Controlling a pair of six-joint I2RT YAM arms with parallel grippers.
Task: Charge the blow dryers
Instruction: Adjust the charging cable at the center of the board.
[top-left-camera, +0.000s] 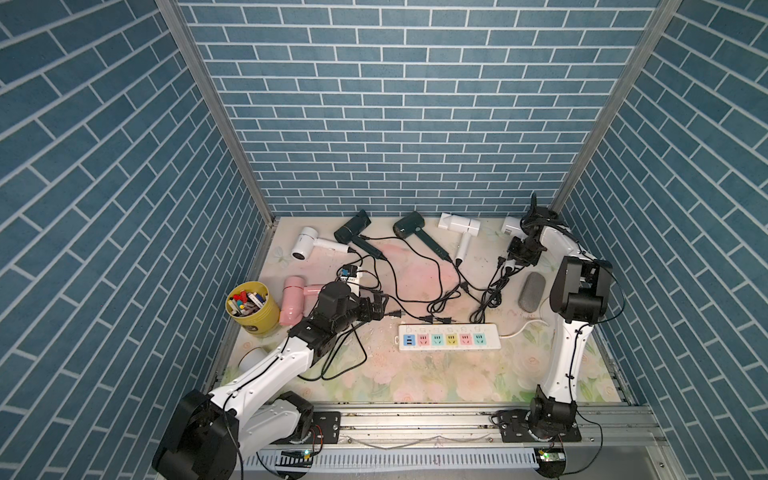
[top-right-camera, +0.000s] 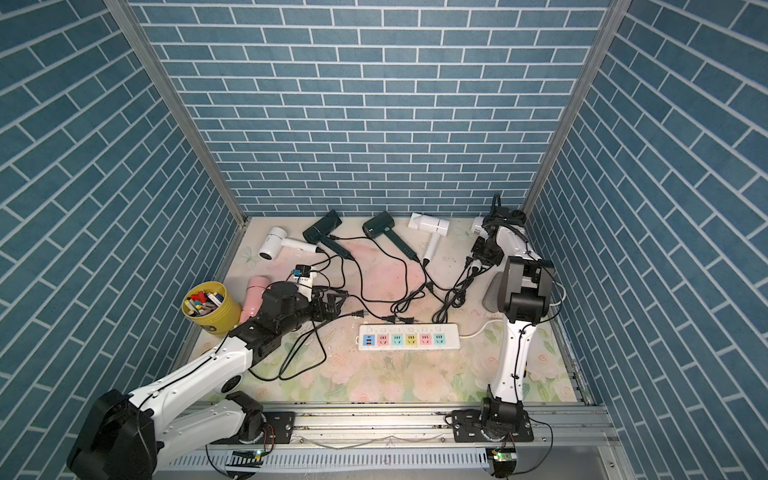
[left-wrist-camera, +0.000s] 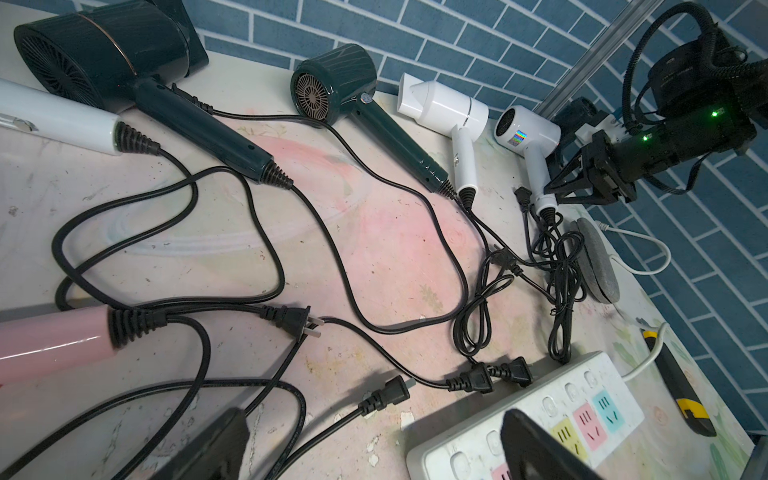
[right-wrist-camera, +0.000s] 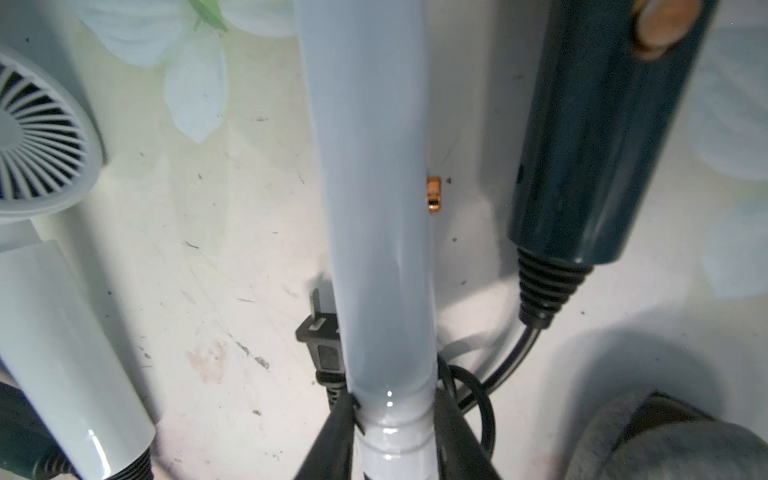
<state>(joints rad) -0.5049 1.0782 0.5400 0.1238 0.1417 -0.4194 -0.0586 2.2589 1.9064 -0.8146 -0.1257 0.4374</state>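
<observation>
The floral-printed table (top-left-camera: 415, 382) carries smooth plastic, hammer-shaped dryers in a loose row along its back edge. There is a round-barrelled white dryer (top-left-camera: 305, 245), a blackish dryer (top-left-camera: 353, 226) and a glossy dark green dryer (top-left-camera: 409, 226) with a round mesh grille. Next come a nozzled white dryer (top-left-camera: 459, 226) ending in a flat wedge and a corner white dryer (top-left-camera: 509, 226) partly under the right arm. A pink dryer (top-left-camera: 293, 305) lies nearer the front, just beside a yellow tub (top-left-camera: 253, 316) of small coloured pieces. Thin black cords (left-wrist-camera: 561, 266) loop and cross over the middle of the table, each leaving its handle through a ribbed rubber sleeve. Two flat-pinned plugs (left-wrist-camera: 478, 380) lie loose just behind the white power strip (top-left-camera: 451, 331), whose sockets are pastel squares. The right hand (right-wrist-camera: 395, 409) reaches down at the cord end of the corner white dryer's handle. Its dark fingers (right-wrist-camera: 332, 440) stand on either side of the handle's neck and seem to clamp it, though the close view is blurred there. The left hand (top-left-camera: 383, 309) hovers spread wide over the cords near the pink dryer, gripping nothing. A grey fuzzy roll (top-left-camera: 533, 291), oblong and rounded, lies beside the right arm.
</observation>
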